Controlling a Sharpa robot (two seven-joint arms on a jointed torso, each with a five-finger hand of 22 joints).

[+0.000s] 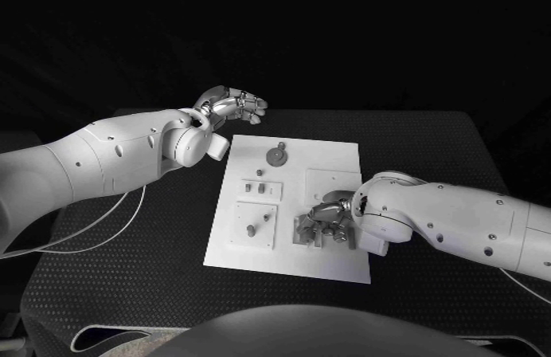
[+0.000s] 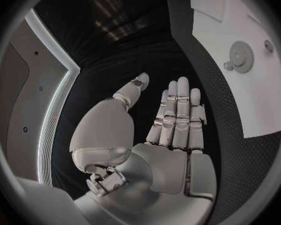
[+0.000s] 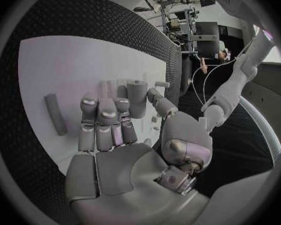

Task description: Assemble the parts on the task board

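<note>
The white task board (image 1: pixel 333 166) lies in the middle of the black table. On its far part sits a grey gear (image 1: pixel 277 159) (image 2: pixel 242 56), with small pegs (image 1: pixel 252 230) on raised plates nearer me. My right hand (image 1: pixel 327 221) (image 3: pixel 109 130) hangs low over the board's near right part, fingers bent. A grey cylinder (image 3: pixel 137 97) stands between its thumb and a fingertip; whether they grip it is unclear. A grey bar (image 3: pixel 55 114) lies flat beside that hand. My left hand (image 1: pixel 230 104) (image 2: pixel 172 125) is raised beyond the board's far left corner, fingers straight, holding nothing.
Black table mat (image 1: pixel 138 269) surrounds the board (image 2: pixel 240 100) on all sides. A thin cable (image 1: pixel 103 229) trails over the table's left side under my left arm. The table's far edge (image 1: pixel 345 111) runs just behind the board.
</note>
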